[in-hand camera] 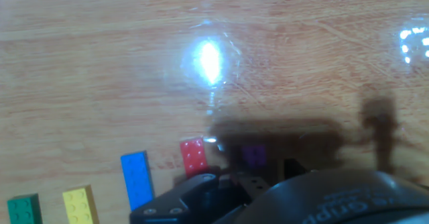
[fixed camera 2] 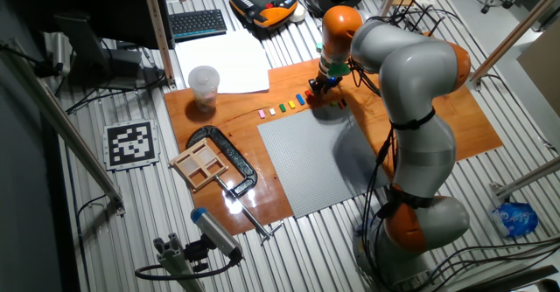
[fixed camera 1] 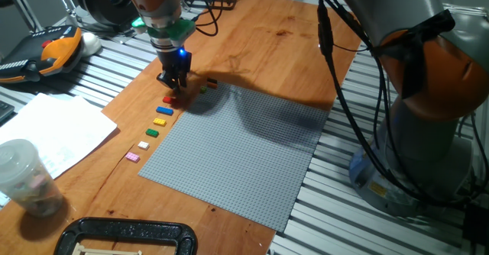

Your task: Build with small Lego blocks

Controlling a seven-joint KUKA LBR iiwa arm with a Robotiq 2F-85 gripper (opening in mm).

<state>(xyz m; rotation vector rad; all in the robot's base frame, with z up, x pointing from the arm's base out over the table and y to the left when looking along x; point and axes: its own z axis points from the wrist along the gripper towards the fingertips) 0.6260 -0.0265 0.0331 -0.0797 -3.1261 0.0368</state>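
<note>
The small red plastic Lego brick [in-hand camera: 194, 156] lies on the wooden table [fixed camera 1: 260, 37] in the middle of a row of tiny coloured bricks [fixed camera 1: 153, 125], beside the large grey studded baseplate [fixed camera 1: 244, 148]. The black two-finger gripper [fixed camera 1: 173, 79] hangs just over the purple brick beside it; its jaws are parted. The step looks like picking the purple brick, which calls for a straight descent clear of the red brick close alongside. Open wood lies beyond.
</note>
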